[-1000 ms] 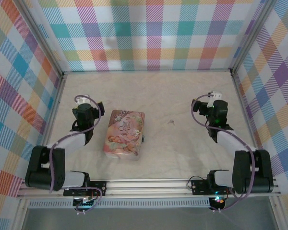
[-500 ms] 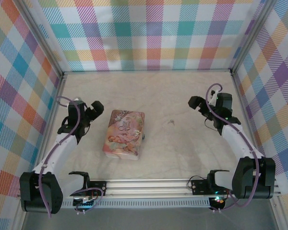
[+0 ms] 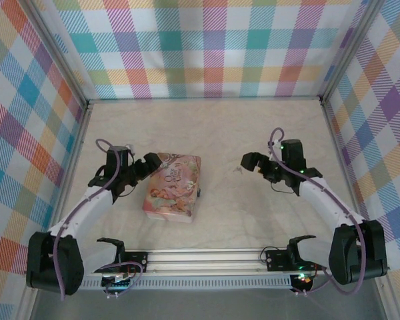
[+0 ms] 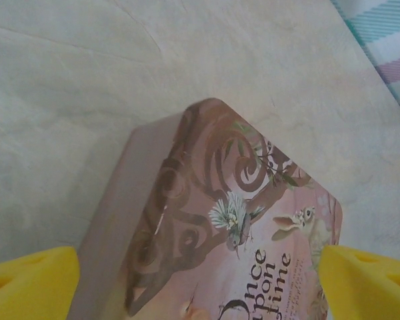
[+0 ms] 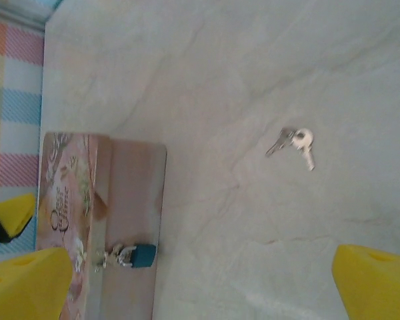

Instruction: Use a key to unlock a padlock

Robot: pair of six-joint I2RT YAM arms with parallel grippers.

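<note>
The padlock [image 5: 135, 255] is a tiny teal body with a silver shackle, hanging on the clasp on the side of the pink illustrated tin [image 5: 130, 193]; from above the padlock [image 3: 199, 193] is a dark speck at the tin's right edge. The key [image 5: 295, 143], on a small ring, lies on the bare table; from above the key [image 3: 238, 171] sits between the tin and my right gripper [image 3: 257, 168]. That right gripper [image 5: 200, 293] is open with nothing between its yellow fingertips [image 5: 377, 280]. My left gripper [image 3: 145, 169] is open over the far left corner of the tin [image 4: 213, 227].
The pink tin [image 3: 173, 187] lies left of the table's centre. Checked walls close in the back and both sides. An aluminium rail [image 3: 207, 257] runs along the near edge. The pale marbled tabletop [image 3: 253, 213] is bare to the right of the tin.
Both arms have stretched inward. The left gripper moved right to the tin's corner; the right gripper moved left and nearer, toward the key.
</note>
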